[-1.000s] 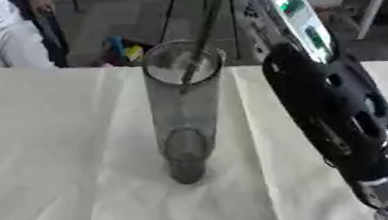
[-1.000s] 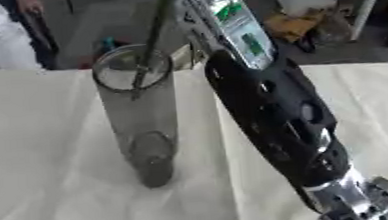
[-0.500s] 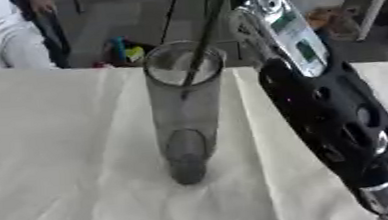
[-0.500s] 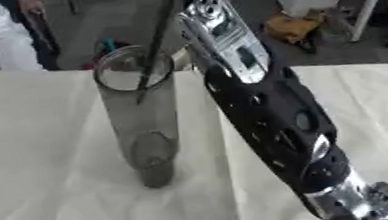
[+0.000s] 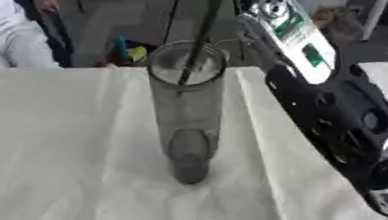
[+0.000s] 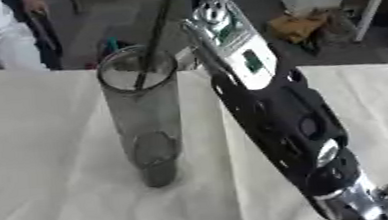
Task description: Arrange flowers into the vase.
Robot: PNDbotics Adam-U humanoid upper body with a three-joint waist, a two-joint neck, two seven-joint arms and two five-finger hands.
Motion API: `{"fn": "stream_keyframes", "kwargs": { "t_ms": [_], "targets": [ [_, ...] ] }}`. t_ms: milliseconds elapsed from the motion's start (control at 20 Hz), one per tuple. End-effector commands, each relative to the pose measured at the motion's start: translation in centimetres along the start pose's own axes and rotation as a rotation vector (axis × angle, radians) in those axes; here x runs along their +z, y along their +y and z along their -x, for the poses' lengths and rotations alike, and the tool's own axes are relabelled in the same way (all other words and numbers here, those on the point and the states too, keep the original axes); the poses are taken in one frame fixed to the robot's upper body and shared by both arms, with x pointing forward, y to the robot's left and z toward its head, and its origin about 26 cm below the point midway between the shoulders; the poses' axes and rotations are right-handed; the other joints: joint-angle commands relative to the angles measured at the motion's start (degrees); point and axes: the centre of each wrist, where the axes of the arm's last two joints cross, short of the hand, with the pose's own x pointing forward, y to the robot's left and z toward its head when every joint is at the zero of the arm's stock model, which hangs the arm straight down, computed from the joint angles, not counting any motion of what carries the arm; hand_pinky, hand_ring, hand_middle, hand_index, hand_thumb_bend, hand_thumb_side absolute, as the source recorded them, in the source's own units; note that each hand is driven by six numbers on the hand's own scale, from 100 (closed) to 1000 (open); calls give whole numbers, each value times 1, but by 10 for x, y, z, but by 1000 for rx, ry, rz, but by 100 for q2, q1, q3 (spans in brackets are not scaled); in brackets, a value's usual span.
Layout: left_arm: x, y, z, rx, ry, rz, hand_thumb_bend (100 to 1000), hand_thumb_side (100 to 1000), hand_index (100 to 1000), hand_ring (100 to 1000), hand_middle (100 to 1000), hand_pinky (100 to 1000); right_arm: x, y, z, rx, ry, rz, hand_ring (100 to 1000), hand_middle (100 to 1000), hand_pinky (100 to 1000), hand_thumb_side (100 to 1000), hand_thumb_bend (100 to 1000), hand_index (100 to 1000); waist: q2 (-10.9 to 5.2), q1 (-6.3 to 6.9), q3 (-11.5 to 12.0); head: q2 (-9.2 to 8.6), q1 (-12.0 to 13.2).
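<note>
- My right hand is out of view past the top edge, so I cannot tell its state; only my right arm (image 6: 277, 119) shows, reaching far across the right side.
- The vase (image 5: 187, 117) stands upright on the white-clothed counter (image 5: 53, 159), left of my arm.
- A dark stem (image 5: 198, 41) slants into its mouth, top leaning far and right.

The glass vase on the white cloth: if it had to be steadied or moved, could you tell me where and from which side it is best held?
Grip the glass vase round its straight middle wall, from its left. The right arm crowds its right side, and a dark stem leans out of the mouth, so the rim is a poor hold. It stands upright on the white cloth.
</note>
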Motion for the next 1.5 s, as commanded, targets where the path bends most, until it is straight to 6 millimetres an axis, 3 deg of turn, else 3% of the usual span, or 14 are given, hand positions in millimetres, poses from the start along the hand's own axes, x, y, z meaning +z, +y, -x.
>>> {"fn": "stream_keyframes", "kwargs": {
  "t_ms": [50,400,600,750,1500],
  "targets": [
    [-6,6,-6,-14,-28,-8,100,969,859,794,737,694,-5,-7,-11,55,-70,3,196,127,115,870,100,186,-63,-58,-18,-31,30],
    [-5,7,-5,-21,-21,-12,100,967,859,793,736,694,-3,-18,-9,201,-120,-28,249,175,152,861,100,198,-98,-70,-55,-8,96],
    [-4,7,-5,-22,-18,-14,100,966,859,792,736,694,-1,-22,-7,319,-116,-48,325,240,259,893,100,253,-114,-62,-73,-6,126],
    [-4,8,-5,-23,-17,-15,100,965,858,792,736,694,0,-23,-7,393,-96,-87,343,261,284,911,100,277,-125,-47,-84,-3,152],
    [-2,9,-4,-30,-8,-20,100,962,856,788,733,695,4,-38,-9,520,-122,-155,388,300,361,934,100,327,-135,-16,-141,10,228]
  ]
}}
